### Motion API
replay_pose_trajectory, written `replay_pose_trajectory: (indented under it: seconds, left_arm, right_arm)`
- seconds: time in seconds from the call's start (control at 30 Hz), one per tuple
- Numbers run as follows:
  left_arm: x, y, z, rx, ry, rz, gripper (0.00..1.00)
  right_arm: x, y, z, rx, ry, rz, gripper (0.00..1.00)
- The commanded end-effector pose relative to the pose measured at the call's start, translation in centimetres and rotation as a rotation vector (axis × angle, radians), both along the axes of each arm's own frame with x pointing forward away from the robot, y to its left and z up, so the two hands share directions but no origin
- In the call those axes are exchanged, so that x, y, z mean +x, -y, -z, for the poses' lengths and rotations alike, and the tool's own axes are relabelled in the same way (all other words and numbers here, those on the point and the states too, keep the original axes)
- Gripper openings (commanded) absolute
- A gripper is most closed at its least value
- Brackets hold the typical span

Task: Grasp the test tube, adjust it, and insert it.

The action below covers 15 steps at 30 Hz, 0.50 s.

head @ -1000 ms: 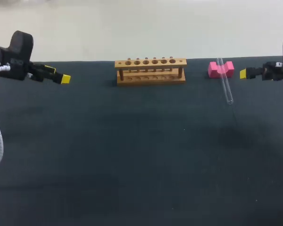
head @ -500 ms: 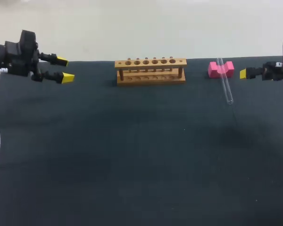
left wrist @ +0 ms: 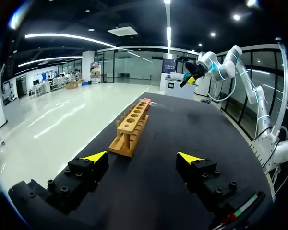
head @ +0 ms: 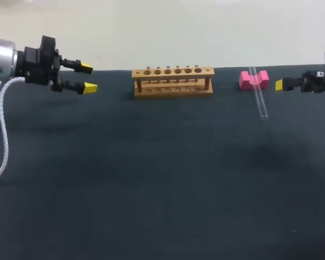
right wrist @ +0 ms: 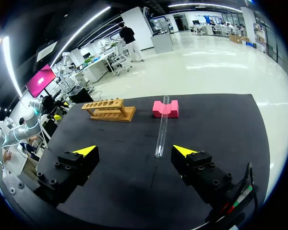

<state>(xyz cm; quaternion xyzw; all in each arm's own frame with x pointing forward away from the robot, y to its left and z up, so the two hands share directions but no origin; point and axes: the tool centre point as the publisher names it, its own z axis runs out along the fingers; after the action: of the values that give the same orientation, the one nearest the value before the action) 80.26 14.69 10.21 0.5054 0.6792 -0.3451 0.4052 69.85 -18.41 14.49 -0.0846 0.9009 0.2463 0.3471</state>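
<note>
A clear test tube lies slanted on the dark table, its far end resting in the notch of a pink block. A wooden rack with a row of holes stands at the back middle. My left gripper hovers open and empty to the left of the rack. My right gripper is at the far right, just beyond the pink block. In the right wrist view the open gripper holds nothing; the tube and block lie ahead of it. In the left wrist view the rack stands ahead of the open gripper.
The dark mat covers the whole table, and its back edge runs just behind the rack. My left arm's white cable hangs over the table's left side. My right arm shows far off in the left wrist view.
My left arm has moved right towards the rack and turned, so both of its yellow tips now show apart. The right arm, the tube and the rack have not moved.
</note>
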Motion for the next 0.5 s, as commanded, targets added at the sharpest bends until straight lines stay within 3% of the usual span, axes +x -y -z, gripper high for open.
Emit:
replay_pose_trajectory:
  seconds: [0.03, 0.5]
  left_arm:
    - [1.4, 0.6, 0.9, -0.025, -0.027, 0.090, 1.00]
    - [1.8, 1.8, 1.4, -0.039, -0.004, 0.105, 1.00]
  right_arm:
    - [-0.1, -0.1, -0.1, -0.007, 0.000, 0.006, 1.00]
    - [-0.1, -0.1, -0.1, -0.007, 0.000, 0.006, 1.00]
